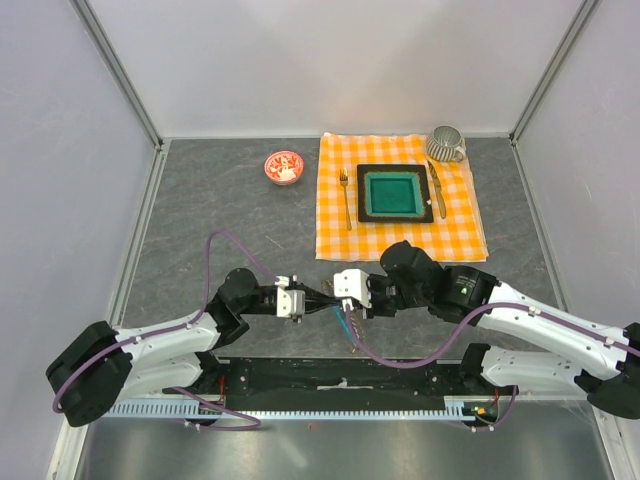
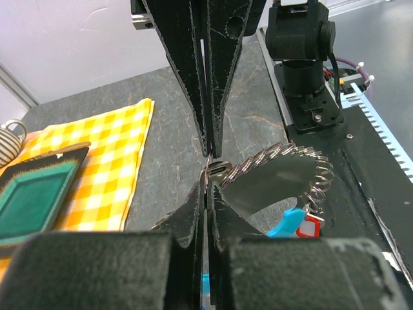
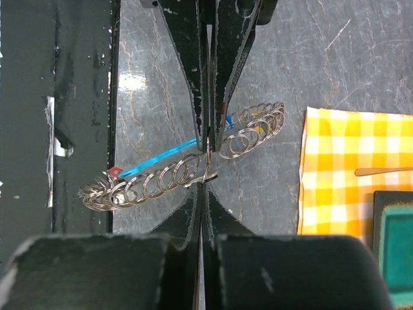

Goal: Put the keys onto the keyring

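My two grippers meet tip to tip well above the grey table, near its front edge. The left gripper (image 1: 320, 298) (image 2: 208, 184) is shut on a thin metal end of the keyring. The right gripper (image 1: 338, 298) (image 3: 205, 187) is shut on a flat metal end of the keyring (image 2: 277, 153) (image 3: 161, 181). The keyring is a coil of small rings hanging between and beside the fingertips. Its cyan piece (image 2: 287, 223) (image 3: 161, 157) and a red tag (image 2: 311, 228) (image 3: 115, 172) hang from it. A bit of yellow (image 3: 258, 129) shows among the rings.
A yellow checked cloth (image 1: 460, 230) lies behind, with a teal plate (image 1: 395, 193), a fork (image 1: 345, 195), a knife (image 1: 437, 190) and a ribbed cup (image 1: 447, 145). A small red-and-white bowl (image 1: 283, 166) stands to its left. The black base rail (image 1: 340, 385) runs along the front.
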`<state>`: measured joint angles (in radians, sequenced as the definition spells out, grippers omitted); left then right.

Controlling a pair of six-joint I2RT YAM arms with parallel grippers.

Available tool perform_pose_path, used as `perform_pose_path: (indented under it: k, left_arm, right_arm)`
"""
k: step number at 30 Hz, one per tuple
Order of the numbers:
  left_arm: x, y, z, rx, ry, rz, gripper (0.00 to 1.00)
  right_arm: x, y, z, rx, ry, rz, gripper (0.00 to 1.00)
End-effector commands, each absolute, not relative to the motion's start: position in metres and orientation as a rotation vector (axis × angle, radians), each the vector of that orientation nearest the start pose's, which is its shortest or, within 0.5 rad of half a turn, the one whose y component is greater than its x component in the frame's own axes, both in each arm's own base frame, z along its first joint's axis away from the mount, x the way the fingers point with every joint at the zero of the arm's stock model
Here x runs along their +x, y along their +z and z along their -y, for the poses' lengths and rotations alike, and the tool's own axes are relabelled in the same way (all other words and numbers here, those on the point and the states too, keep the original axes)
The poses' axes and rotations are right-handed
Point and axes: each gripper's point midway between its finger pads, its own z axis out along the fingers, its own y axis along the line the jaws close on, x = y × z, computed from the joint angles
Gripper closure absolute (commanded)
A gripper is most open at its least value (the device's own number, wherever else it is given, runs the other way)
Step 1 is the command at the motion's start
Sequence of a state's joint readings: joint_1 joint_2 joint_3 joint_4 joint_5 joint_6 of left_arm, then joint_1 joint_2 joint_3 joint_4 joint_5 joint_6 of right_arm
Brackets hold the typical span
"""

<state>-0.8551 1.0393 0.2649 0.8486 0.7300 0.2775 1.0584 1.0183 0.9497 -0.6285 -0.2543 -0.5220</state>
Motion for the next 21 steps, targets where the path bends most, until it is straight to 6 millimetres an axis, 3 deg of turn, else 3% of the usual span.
perform_pose_path:
  k: [1, 21]
  left_arm:
    - [0.127, 0.228, 0.317, 1.268, -0.993, -0.787, 0.98]
    - [0.116, 0.221, 0.325, 1.363, -1.058, -0.761, 0.98]
  right_arm:
    - [0.122, 0.206, -0.280, -1.720, 0.604, -1.440, 1.00]
    - [0.118, 0.209, -0.284, -1.740, 0.633, -1.417, 1.00]
